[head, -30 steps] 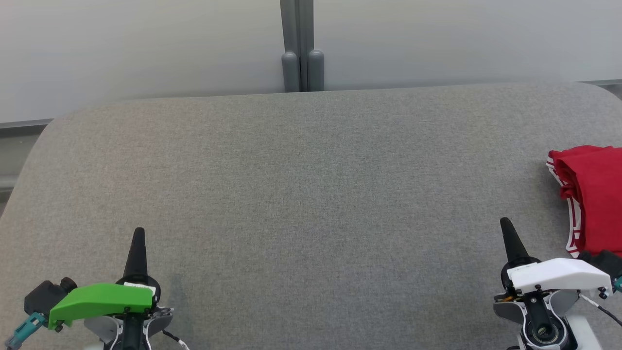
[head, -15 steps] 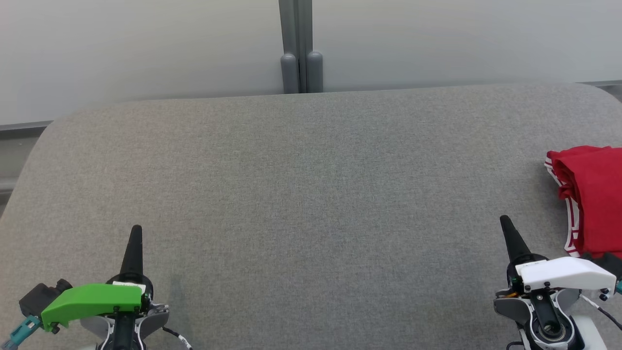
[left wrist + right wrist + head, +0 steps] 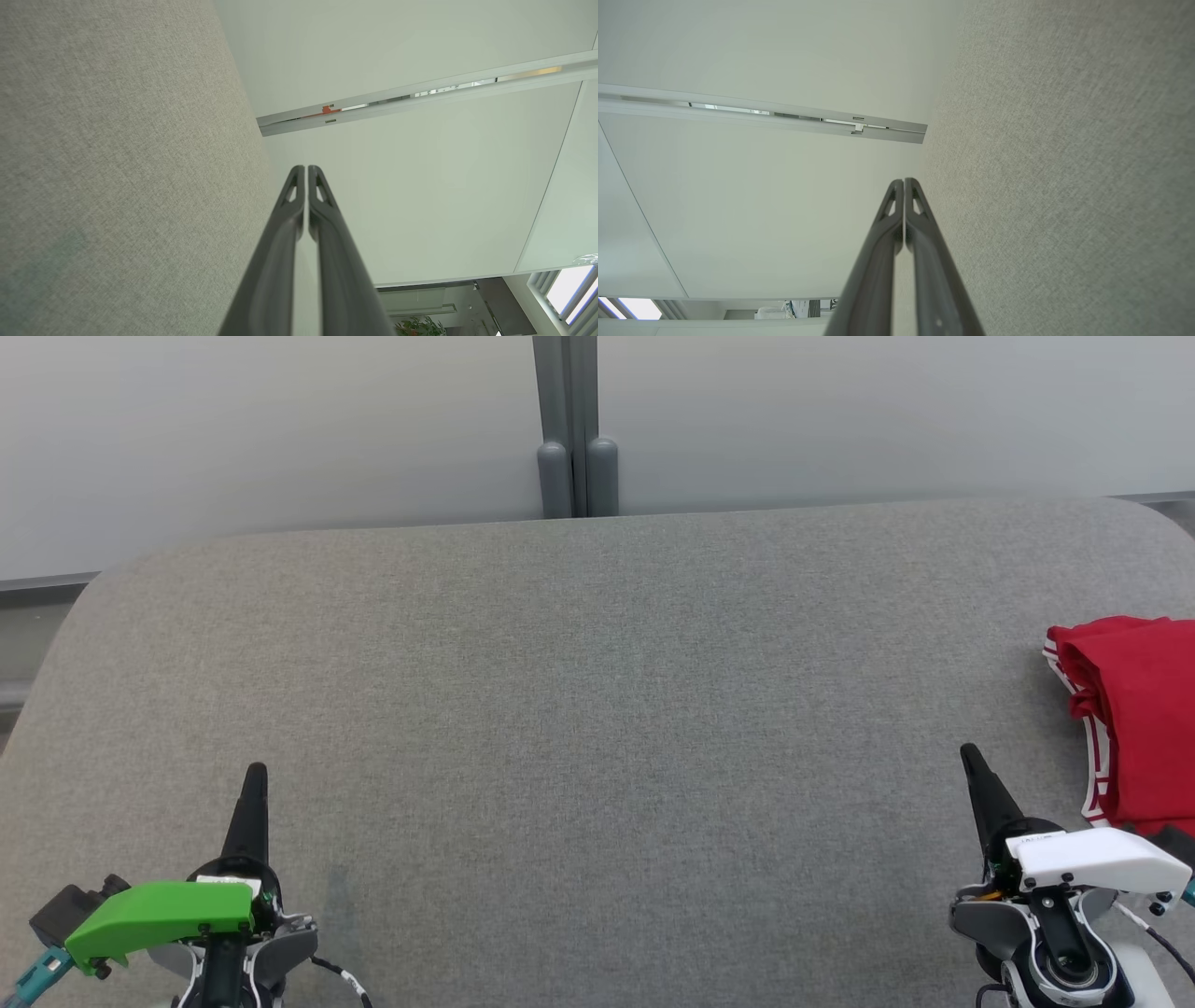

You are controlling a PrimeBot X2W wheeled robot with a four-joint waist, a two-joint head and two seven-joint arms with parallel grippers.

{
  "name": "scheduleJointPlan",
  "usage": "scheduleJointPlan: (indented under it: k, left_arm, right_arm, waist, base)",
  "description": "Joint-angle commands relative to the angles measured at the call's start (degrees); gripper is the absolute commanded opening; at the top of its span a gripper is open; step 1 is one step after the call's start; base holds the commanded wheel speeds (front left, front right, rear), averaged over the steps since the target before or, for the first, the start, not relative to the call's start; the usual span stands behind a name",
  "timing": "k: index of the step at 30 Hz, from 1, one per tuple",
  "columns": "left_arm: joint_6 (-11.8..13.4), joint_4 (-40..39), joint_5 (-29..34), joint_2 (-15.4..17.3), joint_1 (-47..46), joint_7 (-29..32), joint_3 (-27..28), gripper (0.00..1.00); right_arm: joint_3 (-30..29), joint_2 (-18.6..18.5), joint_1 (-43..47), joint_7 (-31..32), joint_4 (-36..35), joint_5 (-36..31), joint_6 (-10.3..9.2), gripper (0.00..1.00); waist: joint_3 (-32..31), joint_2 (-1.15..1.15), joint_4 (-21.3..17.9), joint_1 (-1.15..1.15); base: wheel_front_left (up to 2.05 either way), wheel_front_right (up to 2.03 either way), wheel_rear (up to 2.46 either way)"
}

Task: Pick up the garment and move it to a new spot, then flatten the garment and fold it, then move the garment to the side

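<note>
My left pincer (image 3: 254, 777) and right pincer (image 3: 971, 758), both shut and empty, hover over the grey desk (image 3: 597, 691), where the red garment (image 3: 1144, 709), folded at the far right, looks soft, light and best pinched at its white-striped edge.

the right gripper (image 3: 903, 183) points along the grey fabric surface (image 3: 1064, 163), its two long dark fingers (image 3: 878, 261) rising from the bottom edge of the right wrist view and pressed together at the tips, with nothing between them. the woven surface takes up the right side of the view, its bare cloth running to an edge that meets a pale wall panel (image 3: 761, 51). a slim metal rail (image 3: 784, 119) crosses the panel and ends at that edge. a bright window (image 3: 640, 308) glows at the lower left corner, with blurred room clutter just beside it.
</note>
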Motion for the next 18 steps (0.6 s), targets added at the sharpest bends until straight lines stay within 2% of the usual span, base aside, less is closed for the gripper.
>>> scheduleJointPlan:
  k: [1,18]
  left_arm:
    - [-0.34,-0.55,-1.12,0.45,0.64,0.46,0.29,0.0]
    - [-0.41,-1.6,-7.45,0.48,0.93,2.28,1.02,0.0]
  right_arm:
    - [-0.17,-0.33,0.17,0.44,-0.52,1.42,-0.02,0.0]
    - [-0.47,-0.38,0.35,2.26,-1.26,8.89,-0.02,0.0]
  waist:
    - [-0.03,0.0,-0.02,0.0]
    - [-0.31,0.0,-0.22,0.0]
  base:
    - [0.0,0.0,0.0]
    - [0.0,0.0,0.0]
